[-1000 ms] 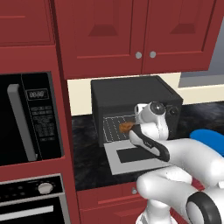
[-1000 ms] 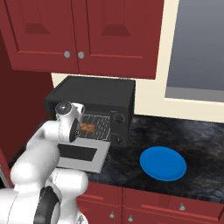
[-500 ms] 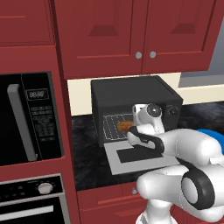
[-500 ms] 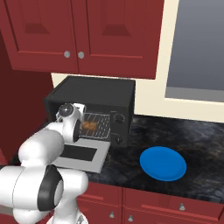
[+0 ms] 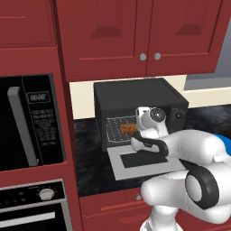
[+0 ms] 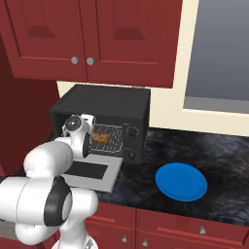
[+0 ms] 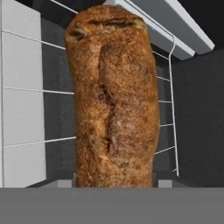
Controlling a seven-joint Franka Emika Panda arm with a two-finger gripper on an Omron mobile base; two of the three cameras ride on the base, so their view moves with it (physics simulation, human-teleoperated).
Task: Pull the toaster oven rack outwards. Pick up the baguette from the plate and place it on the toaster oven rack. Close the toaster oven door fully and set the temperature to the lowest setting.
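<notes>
Hand view: baguette (image 7: 114, 100) lay on the toaster oven rack (image 7: 168, 105) | my gripper (image 5: 140, 124) at the oven mouth (jaw state hidden; cannot tell) | door (image 5: 144, 161) down.

Baguette (image 5: 128, 128) on toaster oven rack (image 5: 118, 131), toaster oven door (image 5: 140, 161) lowered flat

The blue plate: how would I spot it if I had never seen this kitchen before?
Find the black toaster oven standing on the dark speckled counter under the red cabinets. On the counter to the oven's right, nearer the front edge, lies the plate. It is flat, round, bright blue and bare, the one vivid blue thing among black, red and grey.
</notes>
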